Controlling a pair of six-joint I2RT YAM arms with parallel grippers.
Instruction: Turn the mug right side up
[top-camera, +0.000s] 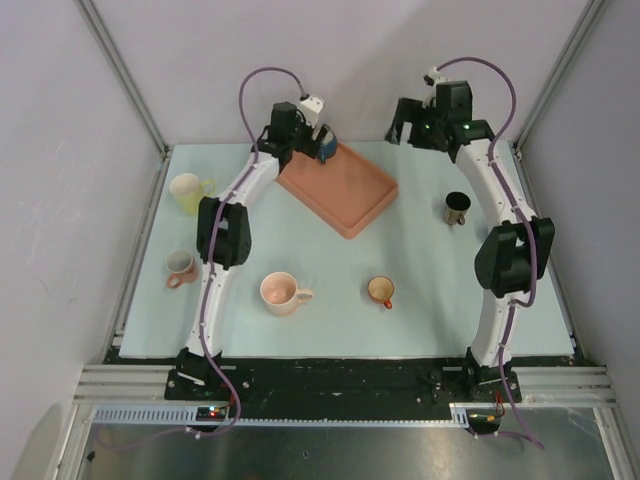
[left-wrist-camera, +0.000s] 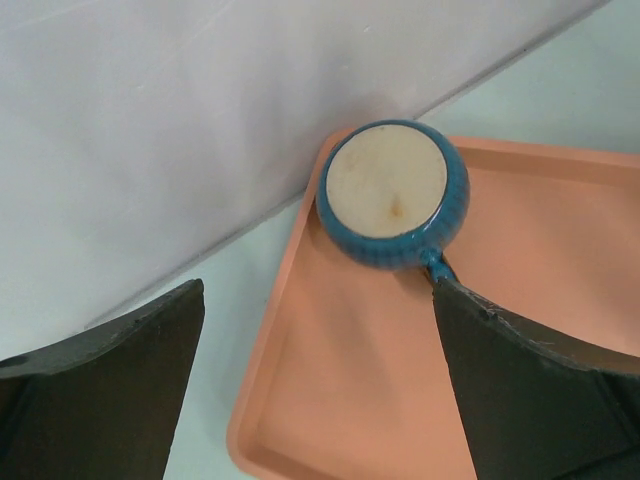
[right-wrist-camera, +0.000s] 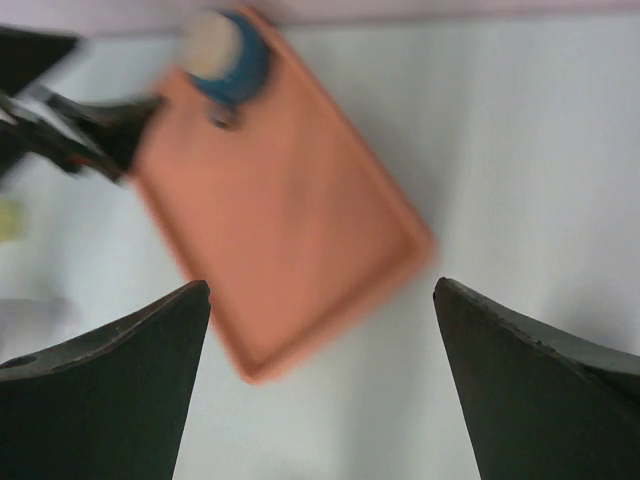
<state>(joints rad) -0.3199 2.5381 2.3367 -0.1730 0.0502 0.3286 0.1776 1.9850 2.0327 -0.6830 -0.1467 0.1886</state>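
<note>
Bright, even light, soft shadows; the right wrist view is motion-blurred.

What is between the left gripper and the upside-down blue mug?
Only bare orange tray floor. The left wrist view shows it between the open left gripper and the blue mug.

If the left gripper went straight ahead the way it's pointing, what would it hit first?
Probably the upside-down blue mug, centred ahead of the open left gripper in the tray's far corner. Depth is unclear, so the tray floor might come first.
</note>
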